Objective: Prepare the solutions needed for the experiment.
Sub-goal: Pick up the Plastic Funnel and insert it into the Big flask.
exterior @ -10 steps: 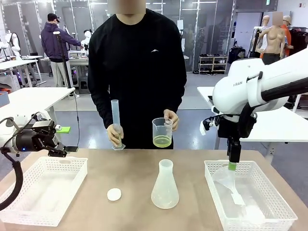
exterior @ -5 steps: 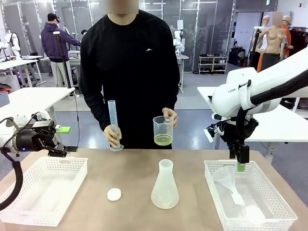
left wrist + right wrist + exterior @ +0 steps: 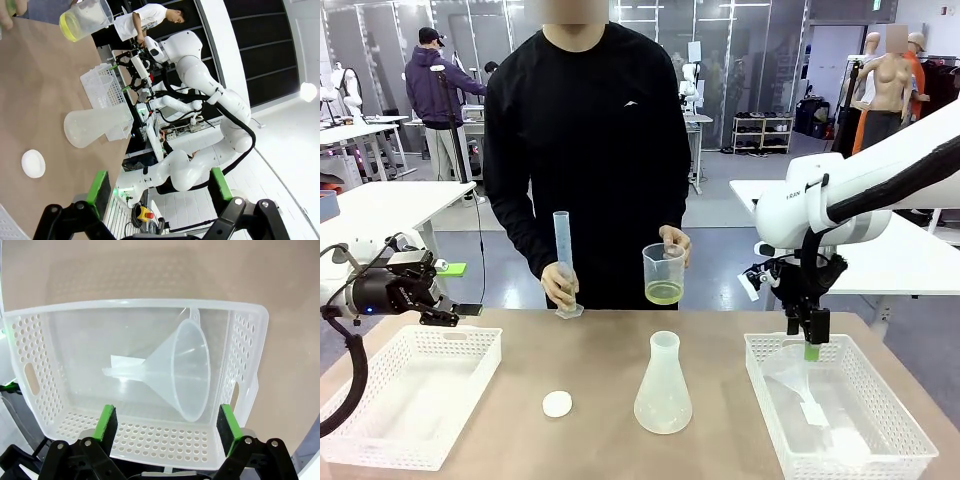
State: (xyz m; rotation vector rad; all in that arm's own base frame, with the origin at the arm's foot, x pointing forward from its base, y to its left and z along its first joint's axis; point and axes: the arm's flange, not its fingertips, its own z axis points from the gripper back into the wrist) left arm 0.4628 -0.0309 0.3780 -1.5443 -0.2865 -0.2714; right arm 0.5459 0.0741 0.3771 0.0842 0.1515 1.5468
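Observation:
The solutions show as pale yellow-green liquid in a clear beaker [image 3: 663, 275] [image 3: 85, 20] that the person holds above the table's far edge. The person's other hand holds a tall graduated cylinder [image 3: 563, 262]. An empty conical flask [image 3: 663, 385] [image 3: 95, 127] stands mid-table. My right gripper [image 3: 811, 342] [image 3: 167, 425] hangs open, pointing down over a clear funnel [image 3: 790, 368] [image 3: 185, 367] that lies on its side in the right basket [image 3: 880, 400] [image 3: 30, 340]. My left gripper [image 3: 448, 310] [image 3: 160, 187] stays open at the far left, above the left basket's far edge, with nothing between its fingers.
A white perforated basket [image 3: 410, 395] sits at the left front. A small white disc [image 3: 557, 403] [image 3: 33, 163] lies on the table left of the flask. A strip of white paper [image 3: 815, 412] lies in the right basket beside the funnel.
My right arm's wrist has shifted and turned slightly above the right basket. The person has moved the cylinder and the beaker a little. The left arm has stayed still.

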